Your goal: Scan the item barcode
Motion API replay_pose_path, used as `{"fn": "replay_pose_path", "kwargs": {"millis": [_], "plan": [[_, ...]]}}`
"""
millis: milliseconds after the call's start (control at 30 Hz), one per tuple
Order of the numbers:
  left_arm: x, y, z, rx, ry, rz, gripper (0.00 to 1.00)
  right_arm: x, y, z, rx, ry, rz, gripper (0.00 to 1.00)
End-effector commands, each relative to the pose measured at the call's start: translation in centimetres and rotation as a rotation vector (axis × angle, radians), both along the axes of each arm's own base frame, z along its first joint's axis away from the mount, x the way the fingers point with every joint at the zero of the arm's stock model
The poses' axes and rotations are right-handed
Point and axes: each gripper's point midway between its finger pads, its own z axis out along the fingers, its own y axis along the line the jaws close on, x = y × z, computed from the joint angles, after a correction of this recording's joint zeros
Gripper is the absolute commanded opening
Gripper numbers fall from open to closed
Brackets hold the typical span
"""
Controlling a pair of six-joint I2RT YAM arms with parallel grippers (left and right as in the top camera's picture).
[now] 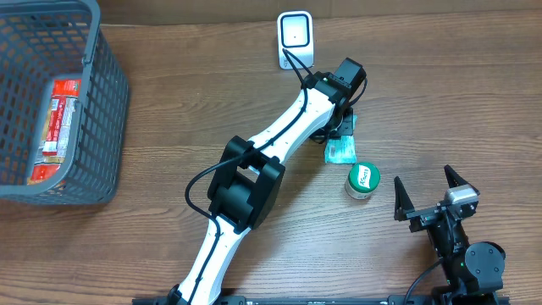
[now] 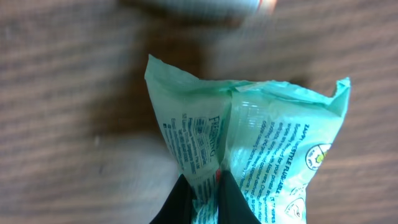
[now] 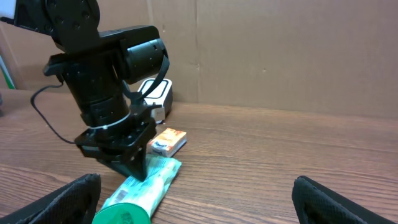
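The item is a teal wipes packet (image 1: 341, 152) lying flat on the wooden table, just below the white barcode scanner (image 1: 295, 38). My left gripper (image 1: 340, 131) reaches down onto the packet's far end. In the left wrist view its two black fingers (image 2: 181, 202) are pinched shut on a fold of the packet (image 2: 261, 137). From the right wrist view the left gripper (image 3: 134, 167) stands on the packet (image 3: 149, 182), whose printed barcode faces up. My right gripper (image 1: 430, 193) waits open and empty near the front right, wide of the packet.
A green-lidded round tub (image 1: 362, 180) stands against the packet's near end. A small orange box (image 3: 168, 142) lies behind the packet, near the scanner (image 3: 157, 94). A grey basket (image 1: 108, 110) holding a red packet (image 1: 56, 127) stands at the far left.
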Motion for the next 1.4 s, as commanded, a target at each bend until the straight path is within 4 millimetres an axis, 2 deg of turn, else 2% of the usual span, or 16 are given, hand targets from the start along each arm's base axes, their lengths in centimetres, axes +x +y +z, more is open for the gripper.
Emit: {"fn": "replay_pose_path", "kwargs": {"millis": [0, 133, 367, 500, 700, 867, 1100, 1267, 1367], "plan": [[-2.9, 1.9, -4.2, 0.098, 0.144, -0.071, 0.04, 0.0, -0.1, -0.2, -0.001, -0.005, -0.002, 1.0], [-4.6, 3.1, -3.3, 0.142, 0.203, -0.118, 0.04, 0.0, -0.1, -0.2, -0.001, -0.004, -0.002, 1.0], [-9.0, 6.0, -2.2, 0.262, 0.384, -0.126, 0.04, 0.0, -0.1, -0.2, -0.001, -0.004, -0.002, 1.0], [-10.7, 6.1, -1.7, 0.3, 0.432, -0.149, 0.04, 0.0, -0.1, -0.2, -0.001, -0.005, -0.002, 1.0], [-12.8, 4.4, -1.6, 0.306, 0.451, -0.195, 0.04, 0.0, -0.1, -0.2, -0.001, -0.004, -0.002, 1.0], [-13.2, 3.9, -1.5, 0.312, 0.449, -0.157, 0.05, 0.0, -0.1, -0.2, -0.001, -0.004, -0.002, 1.0], [-12.2, 5.0, -1.5, 0.302, 0.463, -0.001, 0.04, 0.0, -0.1, -0.2, -0.001, -0.004, -0.002, 1.0], [-12.5, 3.0, -1.6, 0.184, 0.509, 0.02, 0.04, 0.0, -0.1, -0.2, -0.001, -0.005, -0.002, 1.0], [-12.6, 2.5, -1.6, 0.162, 0.511, -0.002, 0.04, 0.0, -0.1, -0.2, -0.001, -0.004, -0.002, 1.0]]}}
